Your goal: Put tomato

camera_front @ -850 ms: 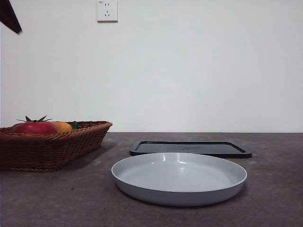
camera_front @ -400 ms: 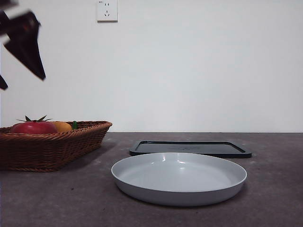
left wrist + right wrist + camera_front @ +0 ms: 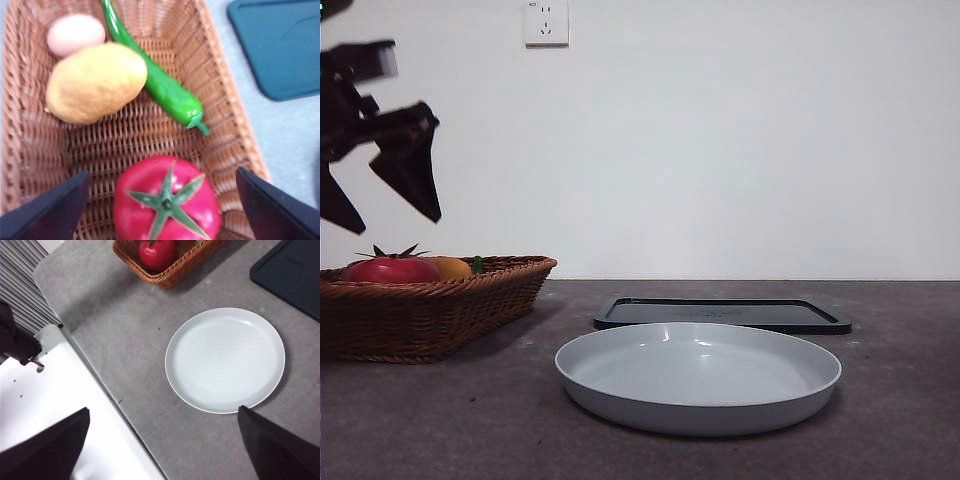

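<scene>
Moved: left tool (image 3: 385, 205) has come lower at the far left and now hangs above the basket (image 3: 440, 310).
Left tool: jaws spread wide, holding nothing, one on each side over the tomato (image 3: 167, 205).
Tomato: lies in the basket's near end, stem up, apart from the yellow fruit (image 3: 95, 82), pepper (image 3: 160, 82) and egg (image 3: 75, 34).
Right tool (image 3: 160, 450): jaws wide, high over the tabletop (image 3: 125, 330), near the plate (image 3: 225, 360).
Tray (image 3: 720, 313): behind the plate.
</scene>
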